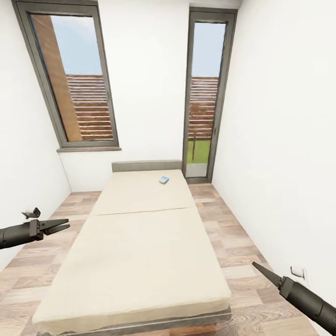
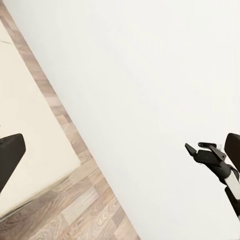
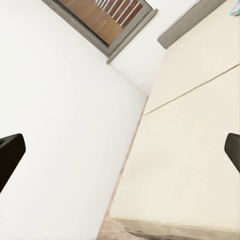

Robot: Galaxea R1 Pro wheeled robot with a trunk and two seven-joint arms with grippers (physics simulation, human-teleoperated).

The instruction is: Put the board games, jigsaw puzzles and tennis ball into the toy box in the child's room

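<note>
The child's room shows white walls, a wood-plank floor and two tall grey-framed windows (image 1: 79,77). The bed (image 1: 135,252) lies between your grippers. Left gripper (image 1: 63,227): fingers wide open, holding nothing. Right gripper (image 1: 260,269): fingers wide open, empty. One blue board game (image 1: 164,180) lies far ahead of both grippers, near the headboard (image 1: 146,166). Drive alongside the bed before reaching. Count: one game box visible, one bed, two windows.
</note>
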